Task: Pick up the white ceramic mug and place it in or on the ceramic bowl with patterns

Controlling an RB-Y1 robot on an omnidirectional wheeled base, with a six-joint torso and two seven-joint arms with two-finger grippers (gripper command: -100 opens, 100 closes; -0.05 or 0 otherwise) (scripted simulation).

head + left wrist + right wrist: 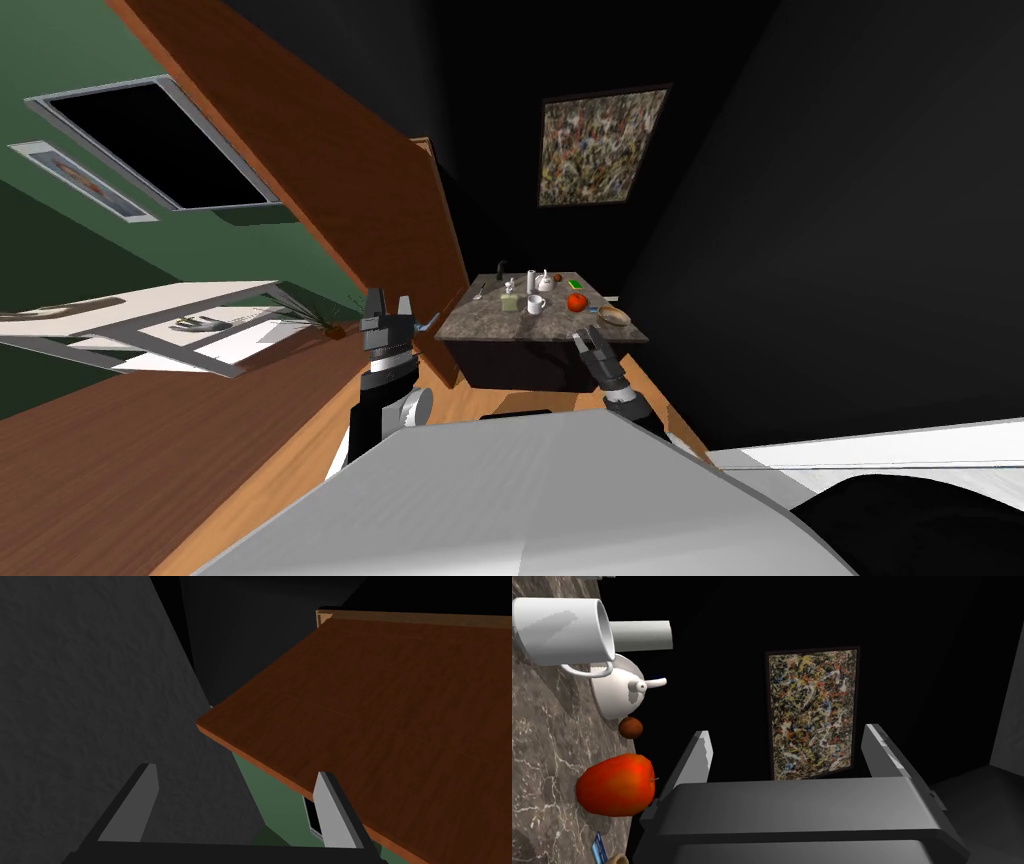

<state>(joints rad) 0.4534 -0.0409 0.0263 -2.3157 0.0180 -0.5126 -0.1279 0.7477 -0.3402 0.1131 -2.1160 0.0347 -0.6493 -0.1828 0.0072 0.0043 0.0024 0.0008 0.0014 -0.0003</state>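
Ahead of me a counter with a grey-brown marbled top (pixel 490 325) stands on a dark base over a wood floor (pixel 200 470). On the dark wall behind it hangs a speckled, many-coloured painting (pixel 603 145) in a dark frame. To my left a green wall (pixel 60 260) carries a grey-framed black TV screen and a small framed picture (pixel 85 180), with a white table (pixel 150 300) near it and a broad brown wooden panel (pixel 330 170) running alongside.

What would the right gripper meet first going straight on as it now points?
Probably the speckled painting on the dark wall; the right gripper points past the red apple and white mug beside it. Depth unclear.
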